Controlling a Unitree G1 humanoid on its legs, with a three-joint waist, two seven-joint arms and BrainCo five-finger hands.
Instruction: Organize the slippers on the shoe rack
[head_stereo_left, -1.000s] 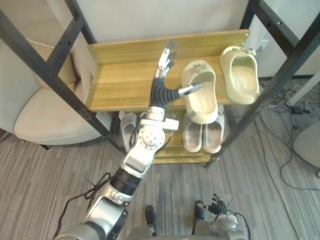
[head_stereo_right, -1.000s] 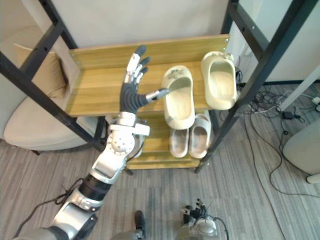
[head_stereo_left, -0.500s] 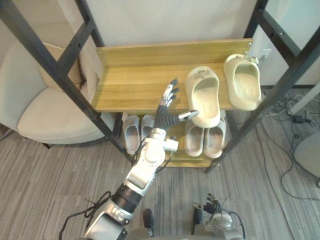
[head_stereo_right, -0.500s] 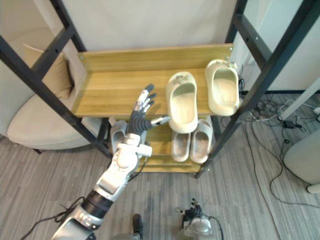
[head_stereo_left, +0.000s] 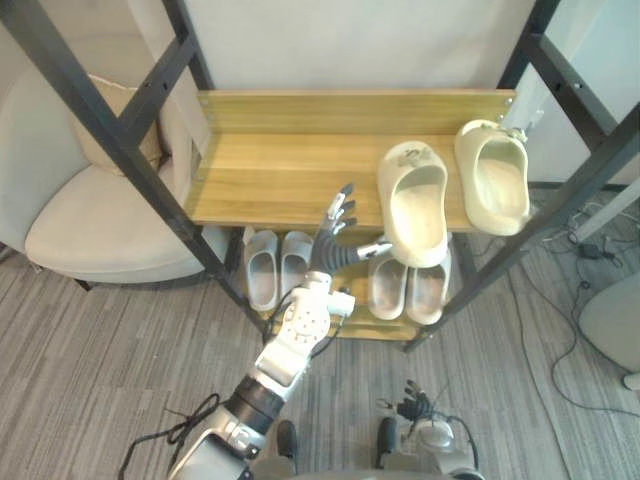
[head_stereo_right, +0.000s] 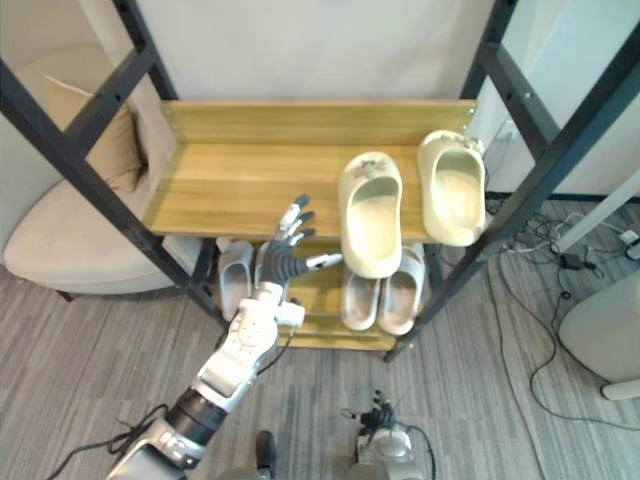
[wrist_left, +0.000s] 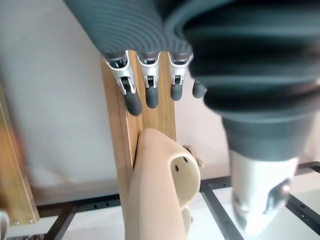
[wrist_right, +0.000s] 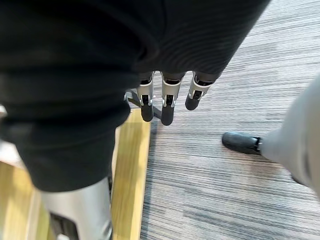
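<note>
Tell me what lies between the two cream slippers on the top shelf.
Nothing but a narrow bare strip of the wooden shelf. The left slipper and the right slipper lie apart, as the right eye view shows.

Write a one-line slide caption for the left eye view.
Open left hand at the front of the top shelf, beside one cream slipper; a second cream slipper lies to its right.

Bright, even indoor light from above. The top shelf (head_stereo_left: 290, 170) casts soft shade over the lower slippers (head_stereo_left: 262, 272). Light glints on the thumb of the left hand (wrist_left: 131, 97) in its wrist view.
</note>
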